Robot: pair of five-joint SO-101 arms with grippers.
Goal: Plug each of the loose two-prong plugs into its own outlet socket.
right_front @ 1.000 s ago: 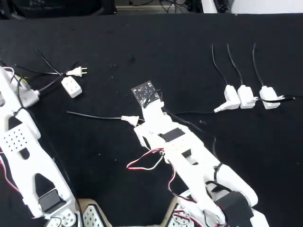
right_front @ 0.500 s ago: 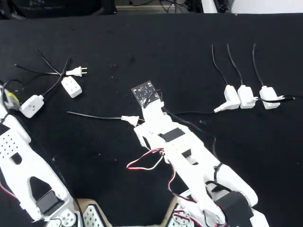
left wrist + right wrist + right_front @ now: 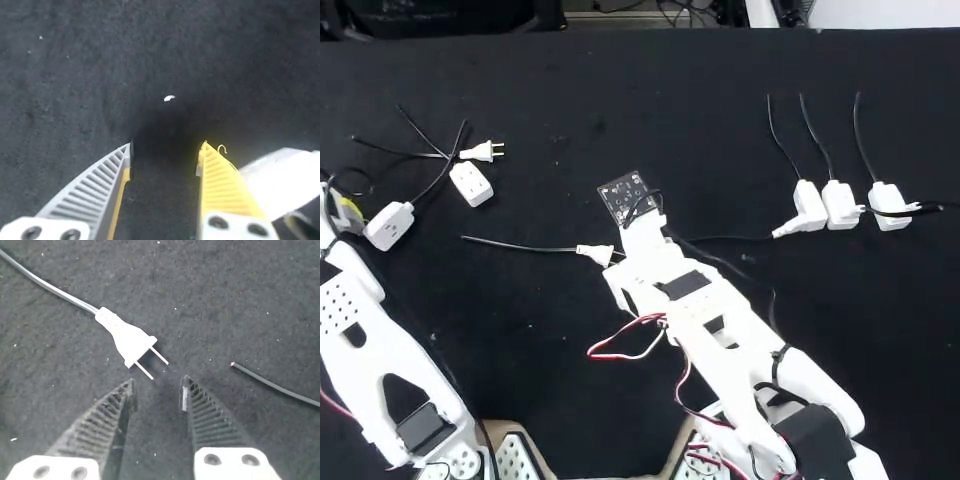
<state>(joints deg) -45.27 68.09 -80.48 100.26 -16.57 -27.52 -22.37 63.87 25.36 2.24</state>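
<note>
Hovering open-jawed, right gripper [image 3: 157,385] faces white two-prong plastic plug [image 3: 595,251] at its eleven o'clock
Closing on thin prongs [image 3: 161,357] could flick it away

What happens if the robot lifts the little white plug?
The small white plastic two-prong plug probably lifts easily, looking light. Its thin black cord likely trails floppily behind. Its smooth tapered body might slip.

a blurred white object [image 3: 282,172] beside the left end effector [image 3: 165,155] is cut off at the view's edge.
</note>
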